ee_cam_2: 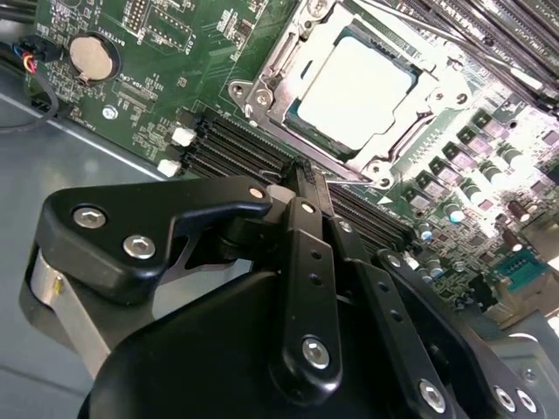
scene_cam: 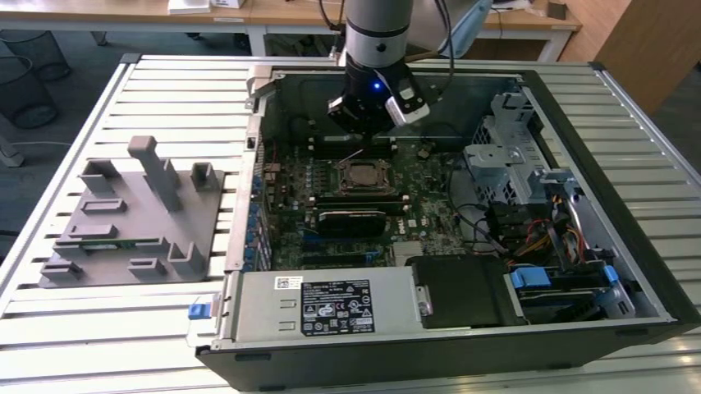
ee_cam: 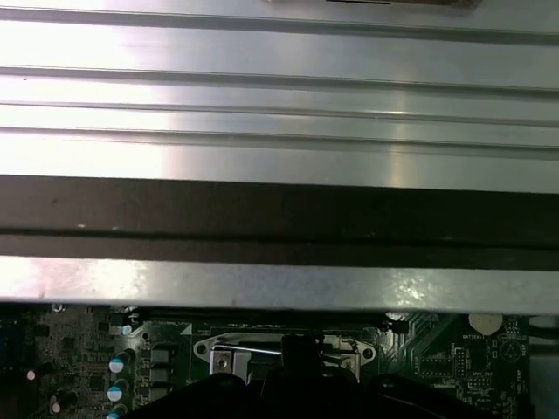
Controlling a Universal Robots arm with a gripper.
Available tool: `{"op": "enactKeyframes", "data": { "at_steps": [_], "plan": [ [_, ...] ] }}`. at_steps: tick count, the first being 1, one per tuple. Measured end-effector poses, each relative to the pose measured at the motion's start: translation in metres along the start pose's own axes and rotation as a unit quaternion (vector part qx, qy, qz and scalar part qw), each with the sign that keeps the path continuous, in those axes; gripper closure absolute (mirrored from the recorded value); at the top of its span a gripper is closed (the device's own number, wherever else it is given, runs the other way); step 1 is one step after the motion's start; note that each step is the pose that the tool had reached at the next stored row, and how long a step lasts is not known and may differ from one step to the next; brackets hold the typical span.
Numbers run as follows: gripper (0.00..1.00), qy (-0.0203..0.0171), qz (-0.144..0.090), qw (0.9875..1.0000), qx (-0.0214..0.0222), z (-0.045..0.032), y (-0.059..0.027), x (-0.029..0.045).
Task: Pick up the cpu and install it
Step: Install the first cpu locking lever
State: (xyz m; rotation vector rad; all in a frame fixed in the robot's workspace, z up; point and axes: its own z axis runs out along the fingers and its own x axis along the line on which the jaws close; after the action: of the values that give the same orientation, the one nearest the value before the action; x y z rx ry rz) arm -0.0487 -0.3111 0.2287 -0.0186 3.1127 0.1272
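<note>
The cpu (scene_cam: pixel 359 175) lies flat in the motherboard socket inside the open computer case, silver top up, and the metal socket frame (ee_cam_2: pixel 262 83) sits around it. The second wrist view shows the cpu (ee_cam_2: pixel 354 87) bright and uncovered. My gripper (scene_cam: pixel 363 135) hangs over the board just behind the socket, between it and the case's rear wall. In the second wrist view the black fingers (ee_cam_2: pixel 306 262) run together to a point at the gripper (ee_cam_2: pixel 310 175) tip, above the memory slots, with nothing between them. A thin wire lever (scene_cam: pixel 352 154) sticks up beside the socket.
Black memory slots (ee_cam_2: pixel 236 148) run between the gripper and the socket. A power supply (scene_cam: pixel 328 305) and drive bays (scene_cam: pixel 537 205) fill the case's near and right sides. A grey fixture tray (scene_cam: pixel 126 222) stands at the exterior view's left. The case wall (ee_cam: pixel 279 157) is close behind the wrist.
</note>
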Motion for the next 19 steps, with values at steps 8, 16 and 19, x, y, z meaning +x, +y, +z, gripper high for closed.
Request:
{"op": "enactKeyframes", "data": {
  "at_steps": [8,16,19],
  "plan": [
    [0.89,0.0016,0.0,1.0,0.0001,0.0047,0.0,-0.0029],
    [0.89,0.0035,0.0,1.0,0.0,0.0094,-0.0002,-0.0068],
    [0.89,0.0039,0.0,1.0,0.0001,0.0112,-0.0003,-0.0073]
  ]
}}
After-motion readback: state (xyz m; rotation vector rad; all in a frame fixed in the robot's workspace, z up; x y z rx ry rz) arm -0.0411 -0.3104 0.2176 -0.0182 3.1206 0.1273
